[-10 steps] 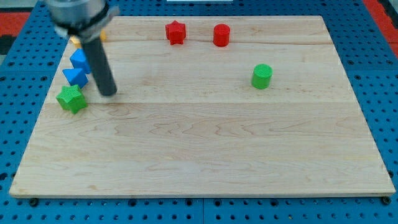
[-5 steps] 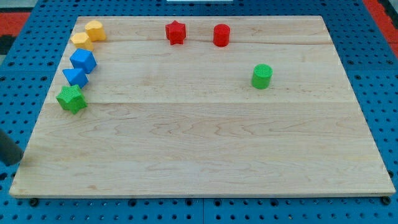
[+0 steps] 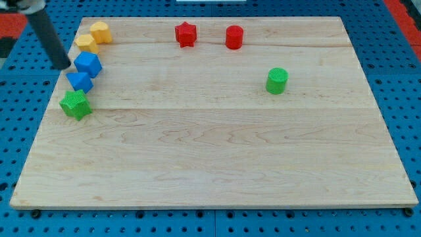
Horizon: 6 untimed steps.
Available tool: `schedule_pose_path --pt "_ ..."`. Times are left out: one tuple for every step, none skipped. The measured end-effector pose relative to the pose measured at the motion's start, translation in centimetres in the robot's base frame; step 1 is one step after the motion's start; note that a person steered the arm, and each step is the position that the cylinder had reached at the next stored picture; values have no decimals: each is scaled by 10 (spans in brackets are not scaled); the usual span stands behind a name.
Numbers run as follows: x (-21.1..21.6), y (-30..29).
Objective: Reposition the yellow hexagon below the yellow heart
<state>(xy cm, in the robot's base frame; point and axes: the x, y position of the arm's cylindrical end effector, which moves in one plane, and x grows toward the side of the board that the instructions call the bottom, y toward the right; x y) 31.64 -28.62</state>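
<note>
Eight small blocks sit on the wooden surface (image 3: pixel 210 151), most of them bunched along the view's left edge. Furthest left, the dark rod slants down from the view's top-left corner, and my tip (image 3: pixel 64 65) rests at the surface's left rim. It is a plain rod with no jaws to part or close, and it touches no block. The blue cube (image 3: pixel 87 64) is just beside my tip, to its right, with a sliver of gap. The yellow hexagon (image 3: pixel 85 43) lies above and slightly right of my tip, near it but apart. The yellow heart (image 3: pixel 100 31) touches the hexagon on its upper right. Below the cube come the blue triangle (image 3: pixel 79 81) and then the green star (image 3: pixel 75 104), each close to its neighbour. Moving right along the view's top are the red star (image 3: pixel 186 33) and the red cylinder (image 3: pixel 234 37). Furthest right, well apart, stands the green cylinder (image 3: pixel 277 80).
</note>
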Motion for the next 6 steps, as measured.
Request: schedule_pose_path --pt "-38 -1" --pt "-43 5" --pt "-42 13" --pt "-42 14" --pt "-42 23" --pt "-66 10"
